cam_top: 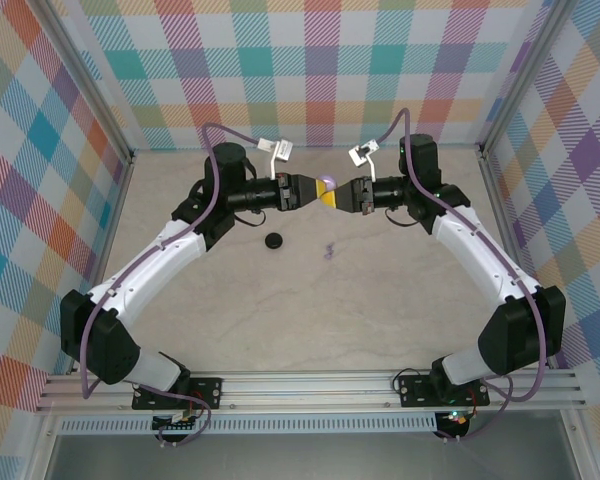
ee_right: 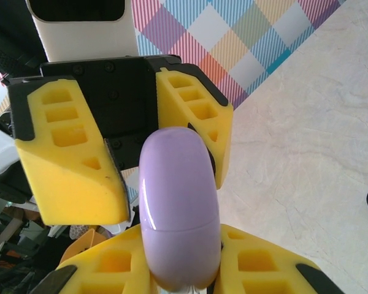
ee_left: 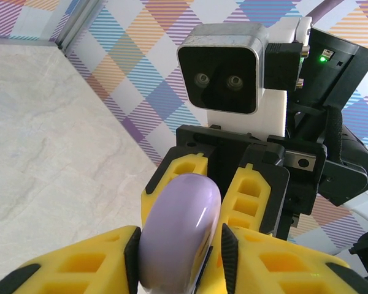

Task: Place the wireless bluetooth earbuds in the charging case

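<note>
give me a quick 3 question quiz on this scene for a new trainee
1. True or false: the lavender case lies flat on the table.
2. Where is the black round piece? A) on the table B) in the right gripper C) on top of the lavender case
3. What colour is the tiny piece lying near the black one?

Key: 1 false, it is up in the air where the two arms meet. 2 A. 3 lavender.
</note>
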### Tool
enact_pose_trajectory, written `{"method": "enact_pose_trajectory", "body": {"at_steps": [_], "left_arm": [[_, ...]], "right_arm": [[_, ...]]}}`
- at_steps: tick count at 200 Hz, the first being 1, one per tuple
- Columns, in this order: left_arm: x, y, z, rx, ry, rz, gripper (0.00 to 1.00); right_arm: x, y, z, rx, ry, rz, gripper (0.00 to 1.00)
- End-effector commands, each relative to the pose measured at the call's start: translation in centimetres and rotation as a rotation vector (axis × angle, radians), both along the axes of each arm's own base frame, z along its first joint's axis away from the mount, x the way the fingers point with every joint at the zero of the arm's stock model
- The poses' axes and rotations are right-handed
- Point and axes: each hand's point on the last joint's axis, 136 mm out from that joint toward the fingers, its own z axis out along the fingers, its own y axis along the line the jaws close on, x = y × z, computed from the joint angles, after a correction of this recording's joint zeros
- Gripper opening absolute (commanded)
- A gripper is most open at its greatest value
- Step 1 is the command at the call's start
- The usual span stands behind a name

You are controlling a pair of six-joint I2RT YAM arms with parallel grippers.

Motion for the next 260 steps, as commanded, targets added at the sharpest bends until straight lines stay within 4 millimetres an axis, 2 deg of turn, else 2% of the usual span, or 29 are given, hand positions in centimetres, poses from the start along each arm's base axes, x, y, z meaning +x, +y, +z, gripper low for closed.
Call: {"method": "enact_pose_trajectory", "body": {"at_steps": [1, 20, 46, 60, 69, 92, 124, 177, 232, 260], "left_arm": [[-1.1, -1.1, 1.4, -0.038, -0.034, -0.063, 0.38], [-1.2, -1.3, 1.2, -0.037, -0.027, -0.075, 0.35], [-1.2, -1.4, 1.1, -0.039, -0.024, -0.079, 0.17], [-1.2, -1.3, 1.1, -0.030, -0.027, -0.073, 0.12], [-1.1, -1.1, 0.9, -0.014, -0.032, -0.061, 0.10], [-0.8, -0.6, 0.2, 0.071, -0.048, -0.036, 0.06], [-0.8, 0.2, -0.2, 0.151, -0.055, -0.068, 0.06], [-2.6, -0.2, -0.1, 0.204, -0.085, -0.236, 0.06], [-3.7, -0.5, 0.2, 0.190, -0.085, -0.322, 0.05], [-3.3, -0.3, 0.2, 0.202, -0.086, -0.293, 0.06]], "right_arm": [[-0.6, -0.1, 1.7, 0.030, -0.056, 0.018, 0.18], [-0.5, 0.0, 1.6, 0.028, -0.055, 0.015, 0.18], [-0.4, 0.0, 1.5, 0.023, -0.052, 0.009, 0.18], [-0.2, 0.0, 1.1, 0.009, -0.047, -0.001, 0.19], [-0.1, -0.1, 0.9, -0.005, -0.045, -0.012, 0.24], [-0.1, -0.6, 0.0, -0.059, -0.053, -0.041, 0.44], [-0.2, -1.9, -0.7, -0.120, -0.056, -0.073, 0.51], [-1.2, -2.5, 0.8, -0.107, -0.081, -0.022, 0.52], [-1.4, -2.1, 1.9, -0.074, -0.071, 0.046, 0.45], [-1.7, -1.7, 2.1, -0.048, -0.046, 0.085, 0.39]]}}
